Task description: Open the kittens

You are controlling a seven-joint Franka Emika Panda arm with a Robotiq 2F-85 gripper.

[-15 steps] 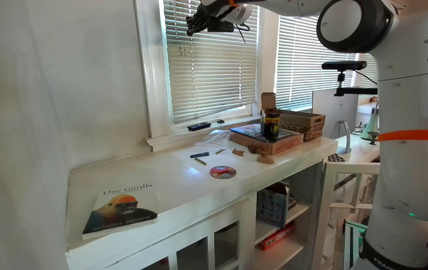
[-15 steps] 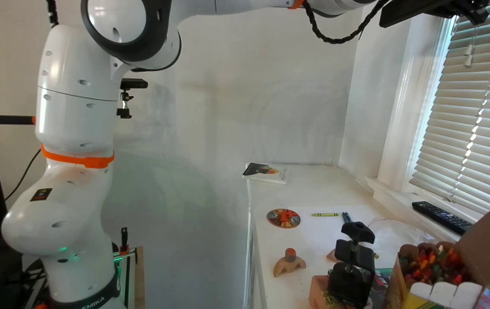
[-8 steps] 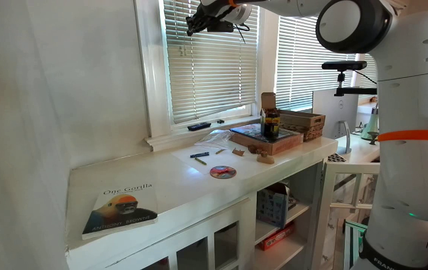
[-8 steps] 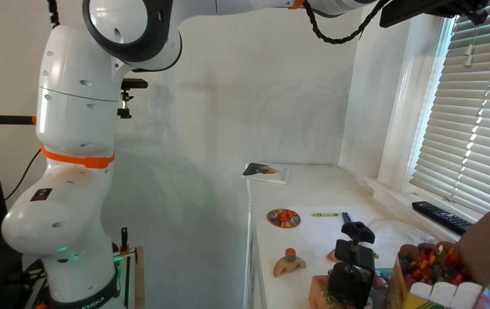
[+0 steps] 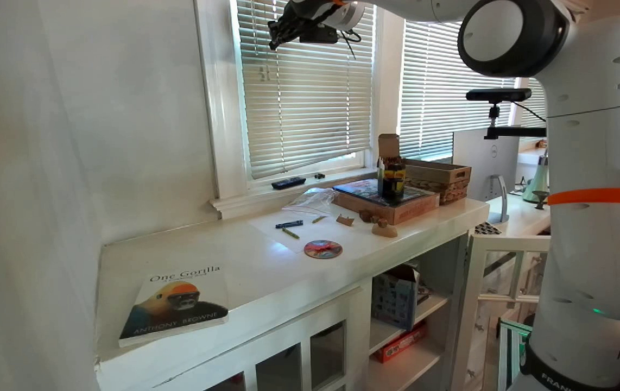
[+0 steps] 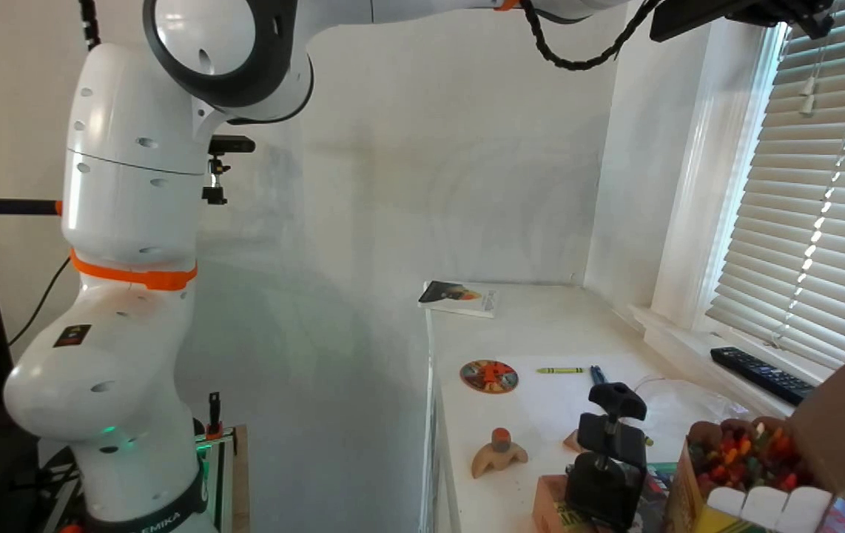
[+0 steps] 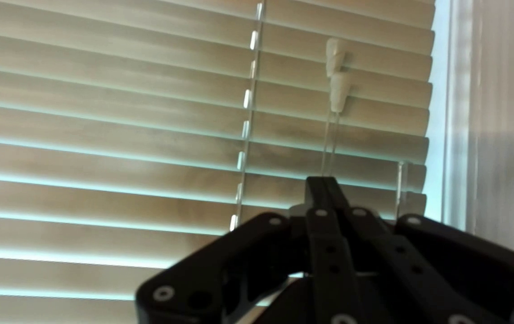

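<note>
The white slatted blind [image 5: 310,108] hangs lowered almost to the sill, with a gap at its lower right. It also shows in an exterior view [image 6: 829,244] and the wrist view [image 7: 104,148]. Two pale cord tassels [image 7: 339,92] hang on thin cords before the slats, also seen in an exterior view [image 6: 807,106]. My gripper [image 7: 321,180] is shut, fingertips together, in front of the blind's upper part. It shows in both exterior views [image 5: 272,43] [image 6: 818,31]. The cords run to the fingertips; whether they pass between or behind them I cannot tell.
A clear rod [image 7: 400,184] hangs near the white window frame [image 7: 459,112]. On the sill lies a remote [image 5: 288,183]. The counter [image 5: 190,244] holds a book [image 5: 177,304], a crayon box [image 5: 393,179] and a wooden crate [image 5: 440,171]. A black clamp [image 6: 606,459] stands in front.
My gripper has risen slightly in both exterior views and shifted a little left in an exterior view. The blind and the tassels look unmoved.
</note>
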